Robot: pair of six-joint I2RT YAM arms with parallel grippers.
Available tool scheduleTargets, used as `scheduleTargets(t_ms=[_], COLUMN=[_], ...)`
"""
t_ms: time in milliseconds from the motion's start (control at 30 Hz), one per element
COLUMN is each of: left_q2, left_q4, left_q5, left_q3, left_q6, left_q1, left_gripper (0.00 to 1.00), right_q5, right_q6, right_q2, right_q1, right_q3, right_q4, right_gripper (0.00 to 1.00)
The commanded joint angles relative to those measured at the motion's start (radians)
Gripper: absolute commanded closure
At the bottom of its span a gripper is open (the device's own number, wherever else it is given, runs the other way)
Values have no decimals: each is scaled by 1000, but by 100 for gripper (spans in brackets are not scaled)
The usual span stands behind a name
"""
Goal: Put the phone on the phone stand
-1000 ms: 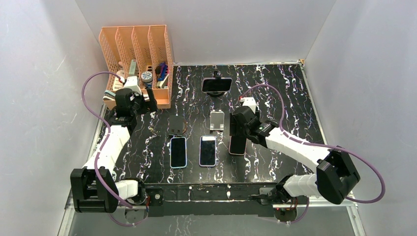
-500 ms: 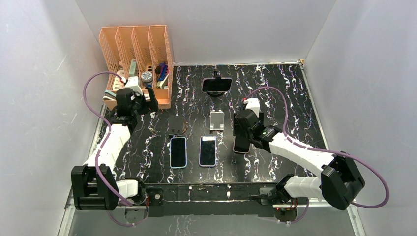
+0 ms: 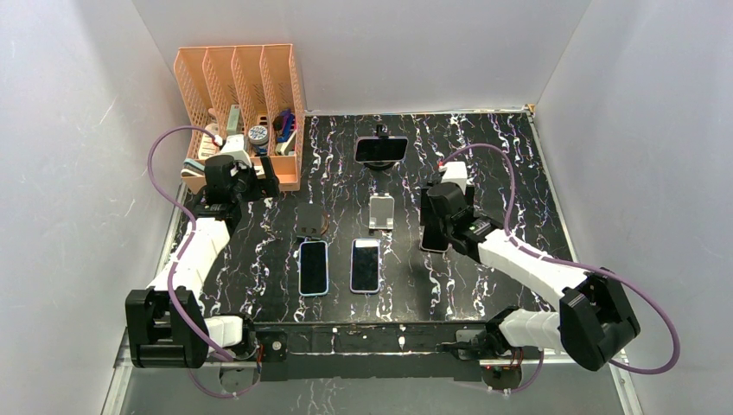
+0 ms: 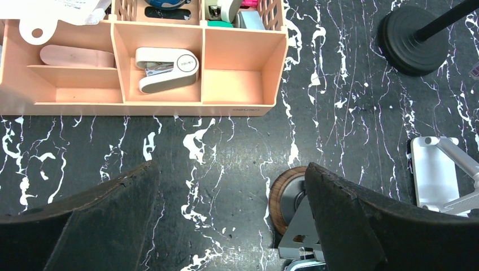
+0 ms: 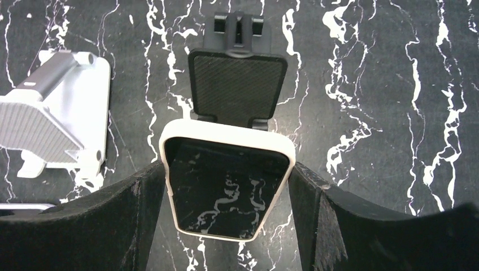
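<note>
Phones (image 3: pixel 314 267) lying flat — 2 | right pincer (image 5: pixel 227 169) clamping white-cased phone (image 5: pixel 229 192) — 1

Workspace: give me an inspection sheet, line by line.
Surface: black marbled table; no spills seen.
Job's things: phone held at the foot of the black stand, not seated; silver stand unoccupied; spare phones lie flat; rear phone already mounted.
Clutter: orange organizer at back left, stapler inside.
End effectors: right end effector shut on phone; left end effector open, holding nothing.
Cables: purple cables loop off both arms.
Surroundings: white walls; nothing else seen.
</note>
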Motion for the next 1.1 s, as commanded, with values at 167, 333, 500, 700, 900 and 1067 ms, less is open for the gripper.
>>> scheduleTargets(t_ms=[167, 333, 500, 700, 900, 1067], left_q2=[14, 22, 23, 32, 39, 43], left_q4=[17, 15, 15, 15, 15, 16], left_q5=[23, 31, 30, 33, 37, 39], left_q3=[-2, 2, 0, 2, 4, 5], left_q6=[-7, -9, -8, -9, -8, -8], left_q1=[3, 3, 3, 3, 3, 3], left_gripper=[2, 2, 2, 2, 2, 2], right_q5=[-25, -52, -84, -103, -110, -168], right_q6=[-76, -112, -133, -144, -154, -155], right_q2=[-3, 23, 37, 40, 45, 42], right_q1=[-72, -98, -117, -137, -142, -146], right_q3=[48, 89, 122, 130, 144, 114], right_q4=[167, 194, 194, 208, 210, 213], right_gripper=[32, 32, 32, 32, 32, 19])
